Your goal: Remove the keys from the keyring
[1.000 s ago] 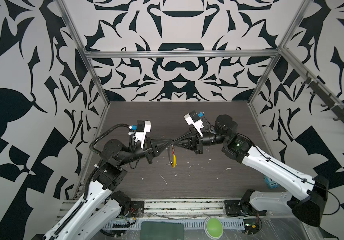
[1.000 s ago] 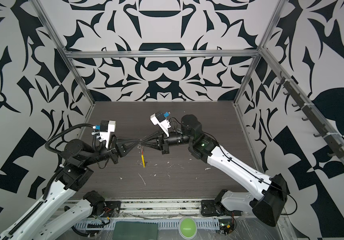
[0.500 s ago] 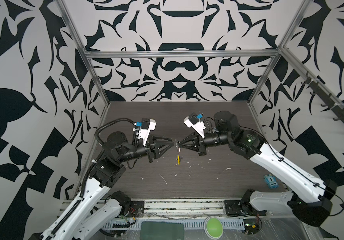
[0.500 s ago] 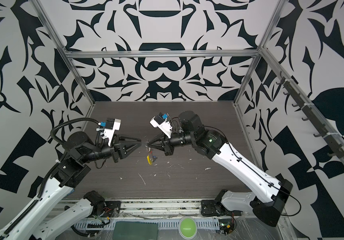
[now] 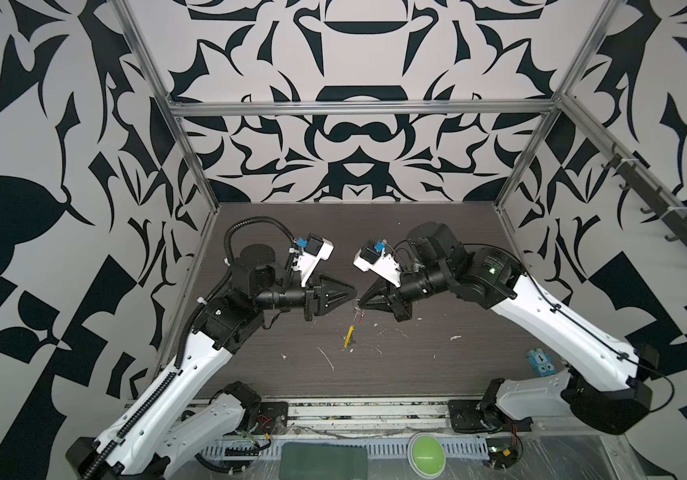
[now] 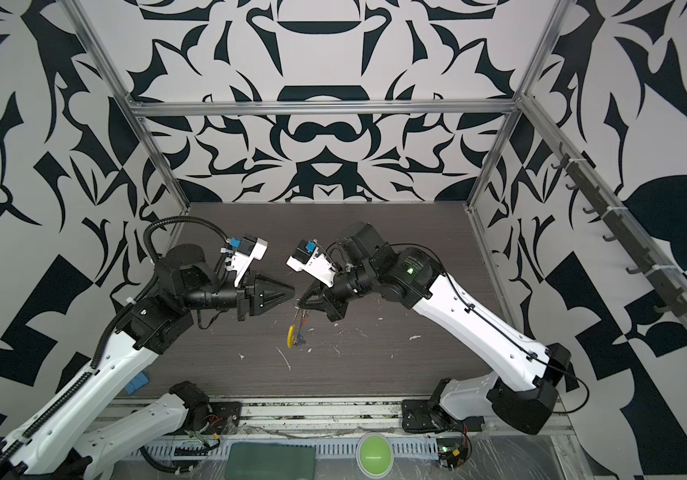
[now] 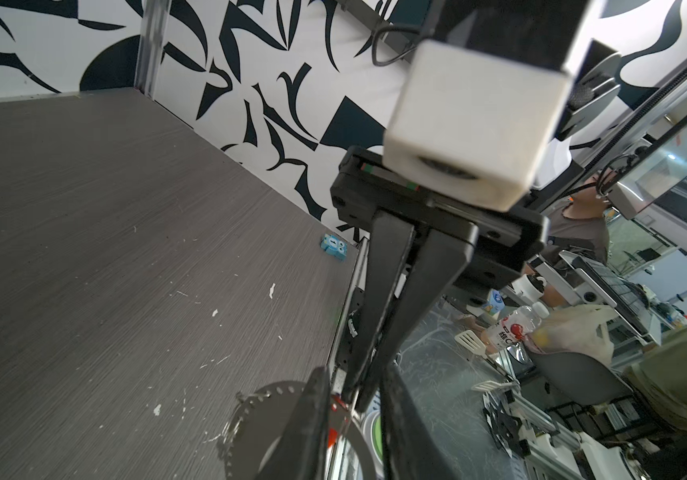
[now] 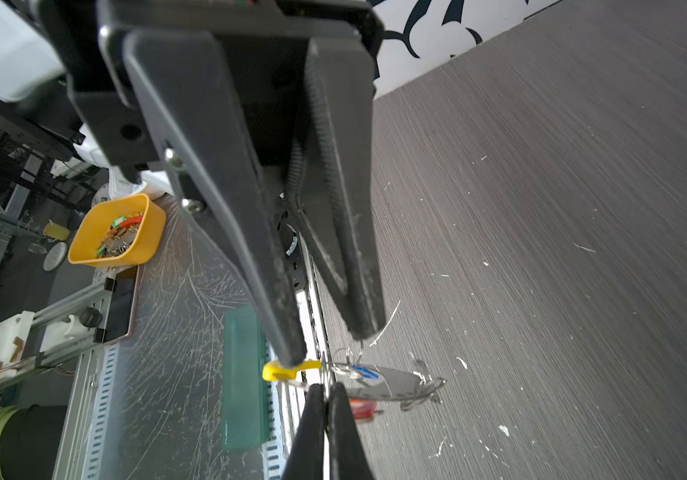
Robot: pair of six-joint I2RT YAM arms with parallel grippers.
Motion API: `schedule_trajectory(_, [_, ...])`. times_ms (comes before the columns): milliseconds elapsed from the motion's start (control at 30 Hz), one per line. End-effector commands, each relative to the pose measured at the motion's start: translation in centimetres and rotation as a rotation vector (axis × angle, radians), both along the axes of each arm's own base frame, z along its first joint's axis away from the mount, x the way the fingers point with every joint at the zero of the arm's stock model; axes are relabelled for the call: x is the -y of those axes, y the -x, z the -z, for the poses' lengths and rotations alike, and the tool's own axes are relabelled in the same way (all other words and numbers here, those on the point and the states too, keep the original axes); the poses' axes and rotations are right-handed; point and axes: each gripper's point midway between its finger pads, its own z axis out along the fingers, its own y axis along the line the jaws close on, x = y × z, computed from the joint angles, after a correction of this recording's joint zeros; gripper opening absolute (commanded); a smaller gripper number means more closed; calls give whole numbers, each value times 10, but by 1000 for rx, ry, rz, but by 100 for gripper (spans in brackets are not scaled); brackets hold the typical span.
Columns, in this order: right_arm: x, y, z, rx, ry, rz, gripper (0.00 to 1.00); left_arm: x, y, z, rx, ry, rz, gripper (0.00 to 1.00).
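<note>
The keyring (image 5: 349, 334) hangs edge-on above the table from my right gripper (image 5: 358, 302), which is shut on its wire (image 8: 325, 388). Its yellow sleeve (image 8: 275, 370) hangs lowest. Both keys are on the ring: the red-headed key (image 8: 362, 409) (image 6: 303, 320) and the blue-headed key (image 8: 360, 371) (image 6: 299, 340). My left gripper (image 5: 353, 287) points at the right one, tip to tip. It is open with a narrow gap (image 8: 329, 345). Its fingertips (image 8: 292, 357) are near the ring. In the left wrist view the right gripper's tips (image 7: 354, 401) lie between its fingers.
A light-blue block (image 5: 540, 362) lies at the table's right front corner, and a blue piece (image 6: 137, 383) at the left front edge. White specks (image 5: 327, 358) litter the dark table (image 5: 416, 232). Off the front edge are a green case (image 5: 323, 459) and a green round lid (image 5: 426, 456).
My left gripper went from shut at the ring to wide open, then narrowed. Both grippers shifted slightly right, still tip to tip. The keyring now hangs a little lower from the right gripper.
</note>
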Motion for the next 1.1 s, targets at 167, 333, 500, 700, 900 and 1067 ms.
schedule_trajectory(167, [-3, 0, -30, 98, -51, 8, 0, 2, 11, -3, -3, 5, 79, 21])
schedule_trajectory(333, [-2, -3, -33, 114, -54, 27, 0, 2, 13, -2, -7, 3, 88, 15])
schedule_trajectory(500, [-1, -4, -34, 123, -51, 35, 0, 0, 13, 0, -1, -7, 82, 20])
schedule_trajectory(700, [1, -3, -33, 121, -48, 39, 0, -2, 16, 0, 10, -14, 77, 20])
schedule_trajectory(900, [0, -4, -36, 126, -63, 45, 0, -1, 15, -2, 17, -8, 82, 19])
schedule_trajectory(1067, [-1, -7, -39, 139, -80, 60, 0, 1, 15, -3, 13, -2, 96, 16])
